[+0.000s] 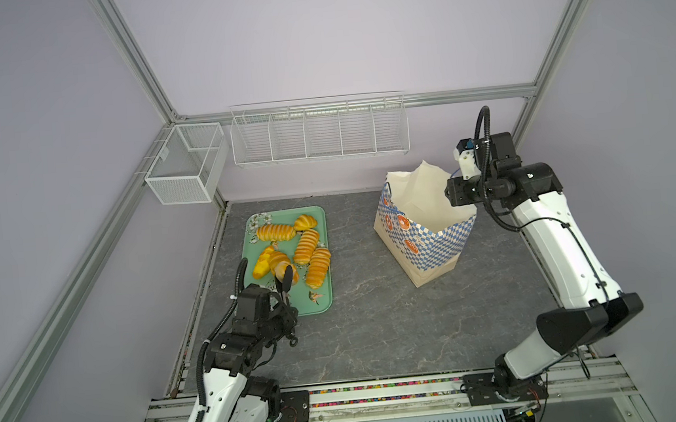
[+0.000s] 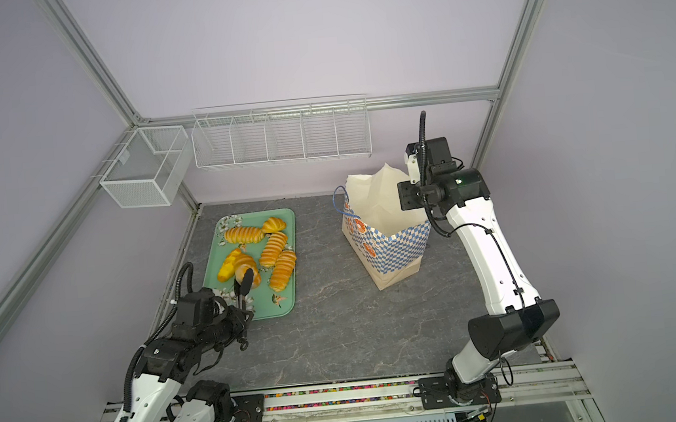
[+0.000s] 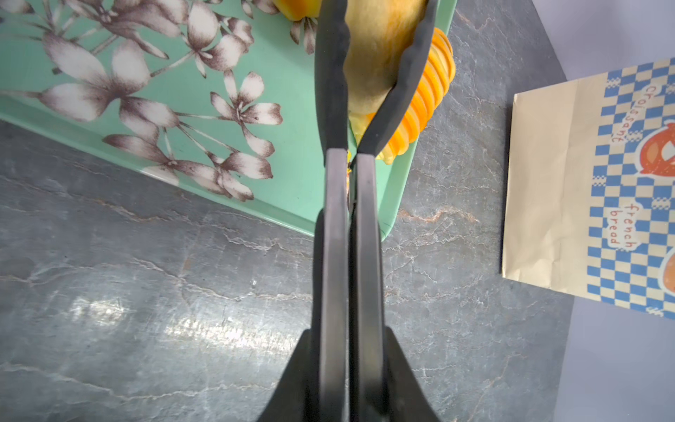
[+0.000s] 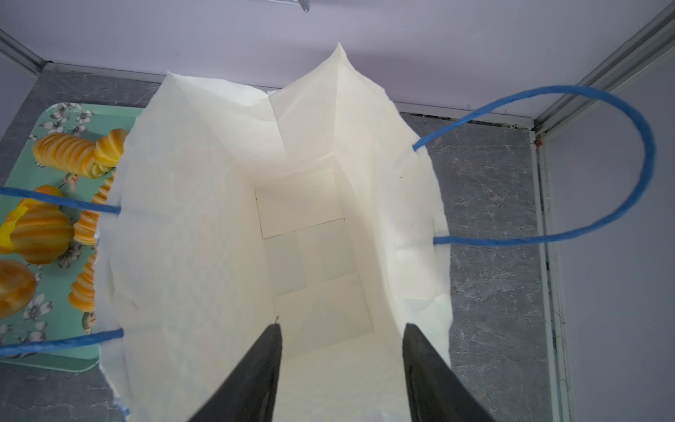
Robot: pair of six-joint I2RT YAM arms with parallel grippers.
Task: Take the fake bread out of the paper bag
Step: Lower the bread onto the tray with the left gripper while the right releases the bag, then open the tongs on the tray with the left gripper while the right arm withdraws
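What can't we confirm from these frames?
- Left wrist view: the top edge cuts off the left gripper tips and the far end of its fake bread.
- Right wrist view: the open right gripper hides part of the paper bag inside.
- Both top views: the bag's walls and the right arm hide its floor.

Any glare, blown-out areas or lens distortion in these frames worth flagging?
Left wrist view: bright glare streaks on the grey marbled tabletop. Right wrist view: the cream inside of the blue-checked paper bag is nearly washed out, its folds faint. Both top views: even, soft light, weak shadows; the aluminium frame posts splay outward with wide-angle perspective.
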